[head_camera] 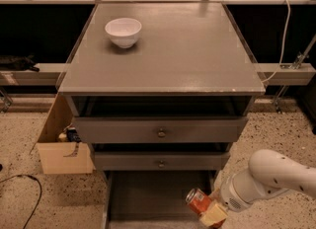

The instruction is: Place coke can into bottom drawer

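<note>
The coke can (pixel 198 201), small and red with a silver top, is held tilted in my gripper (pixel 207 210) at the lower right. It hangs over the right part of the open bottom drawer (pixel 148 196), a wide dark-floored tray pulled out from the grey cabinet (pixel 163 50). My white arm (pixel 269 178) reaches in from the right edge. The fingers hide part of the can and close around it.
A white bowl (pixel 123 31) stands on the cabinet top at the back left. Two closed drawers with brass knobs (pixel 161 133) sit above the open one. A cardboard box (pixel 61 146) stands on the speckled floor to the cabinet's left.
</note>
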Available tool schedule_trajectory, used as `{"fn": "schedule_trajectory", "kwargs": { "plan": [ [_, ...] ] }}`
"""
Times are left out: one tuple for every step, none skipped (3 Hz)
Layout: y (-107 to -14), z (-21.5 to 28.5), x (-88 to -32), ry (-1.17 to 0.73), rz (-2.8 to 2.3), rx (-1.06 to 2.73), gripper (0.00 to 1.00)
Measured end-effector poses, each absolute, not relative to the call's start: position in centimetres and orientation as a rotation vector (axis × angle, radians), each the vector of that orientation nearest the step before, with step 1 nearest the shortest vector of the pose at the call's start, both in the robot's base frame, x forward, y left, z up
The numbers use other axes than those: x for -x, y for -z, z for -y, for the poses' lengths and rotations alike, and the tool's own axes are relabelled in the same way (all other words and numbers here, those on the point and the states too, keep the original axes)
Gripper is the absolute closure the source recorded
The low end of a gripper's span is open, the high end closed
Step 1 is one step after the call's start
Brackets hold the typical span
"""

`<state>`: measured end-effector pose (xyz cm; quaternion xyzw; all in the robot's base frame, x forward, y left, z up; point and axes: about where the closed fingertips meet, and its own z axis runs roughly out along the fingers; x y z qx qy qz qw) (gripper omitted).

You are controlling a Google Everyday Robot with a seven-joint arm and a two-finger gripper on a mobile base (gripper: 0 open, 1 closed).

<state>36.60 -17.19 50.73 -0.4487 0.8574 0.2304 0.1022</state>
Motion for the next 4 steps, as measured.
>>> {"fn": "schedule_trajectory", "kwargs": {
  "plan": [
    [-46.9,13.4,-38.6,-0.692,-2.554,1.321,1.00],
    [-46.9,13.4,-38.6,-0.693,-2.554,1.321,1.00],
    [-44.3,12.5,-38.8,-0.725,-2.580,1.314,1.00],
    [-40.3,11.4,-39.1,-0.758,-2.626,1.307,1.00]
  ]
}}
